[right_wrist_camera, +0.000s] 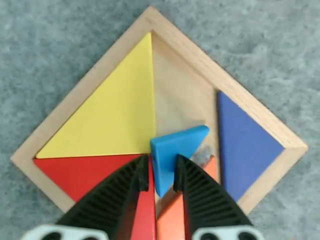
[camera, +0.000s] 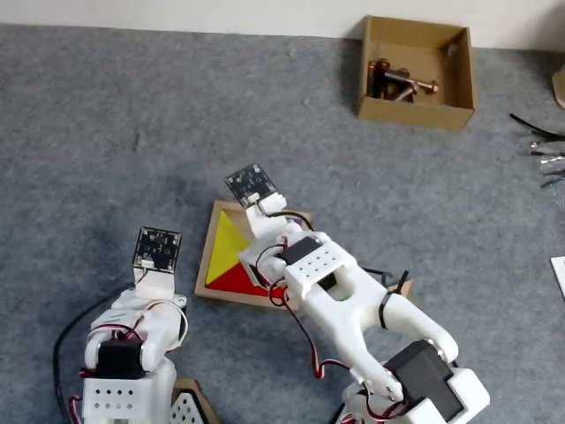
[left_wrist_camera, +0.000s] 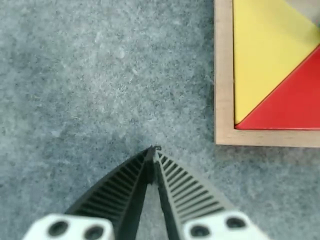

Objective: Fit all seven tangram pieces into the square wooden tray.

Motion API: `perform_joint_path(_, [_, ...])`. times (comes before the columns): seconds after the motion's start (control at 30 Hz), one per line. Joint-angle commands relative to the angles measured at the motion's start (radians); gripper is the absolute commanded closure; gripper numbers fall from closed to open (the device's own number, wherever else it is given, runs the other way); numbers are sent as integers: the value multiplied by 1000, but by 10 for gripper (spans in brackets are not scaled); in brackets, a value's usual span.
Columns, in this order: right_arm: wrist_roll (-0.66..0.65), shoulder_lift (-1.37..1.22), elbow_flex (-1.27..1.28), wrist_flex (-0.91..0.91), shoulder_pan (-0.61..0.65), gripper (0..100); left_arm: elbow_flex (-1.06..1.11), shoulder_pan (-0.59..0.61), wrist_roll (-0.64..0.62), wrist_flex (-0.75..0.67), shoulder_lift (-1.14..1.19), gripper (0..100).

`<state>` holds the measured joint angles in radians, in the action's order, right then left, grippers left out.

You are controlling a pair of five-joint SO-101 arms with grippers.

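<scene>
The square wooden tray [right_wrist_camera: 182,95] lies on grey carpet, and my right arm reaches over it in the high view [camera: 207,252]. A large yellow triangle [right_wrist_camera: 110,120], a large red triangle [right_wrist_camera: 85,172], a dark blue triangle [right_wrist_camera: 242,145] and an orange piece [right_wrist_camera: 172,225] sit in it. My right gripper [right_wrist_camera: 162,175] is shut on a light blue triangle [right_wrist_camera: 175,145], held tilted over the tray's middle beside a bare wooden patch. My left gripper [left_wrist_camera: 152,150] is shut with nothing in it, over carpet just off the tray's corner [left_wrist_camera: 223,75].
A cardboard box [camera: 415,110] holding metal parts stands at the far right of the carpet. Loose cables [camera: 543,146] lie at the right edge. A wooden-edged object [camera: 190,402] sits by the left arm's base.
</scene>
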<state>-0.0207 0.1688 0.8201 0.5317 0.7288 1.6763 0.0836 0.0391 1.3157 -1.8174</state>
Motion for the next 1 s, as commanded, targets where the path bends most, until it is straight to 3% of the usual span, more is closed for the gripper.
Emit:
perform_joint_path(0.0, [0, 47, -10, 7, -18, 922, 19, 8, 5, 5, -5, 995])
perform_joint_path(0.47, [-5, 44, -15, 120, -22, 922, 19, 8, 5, 5, -5, 995])
perform_joint_path(0.67, [-106, 51, -31, 206, -85, 922, 19, 8, 5, 5, -5, 995])
perform_joint_path(0.97, [-110, 205, -130, 225, -88, 922, 19, 8, 5, 5, -5, 995])
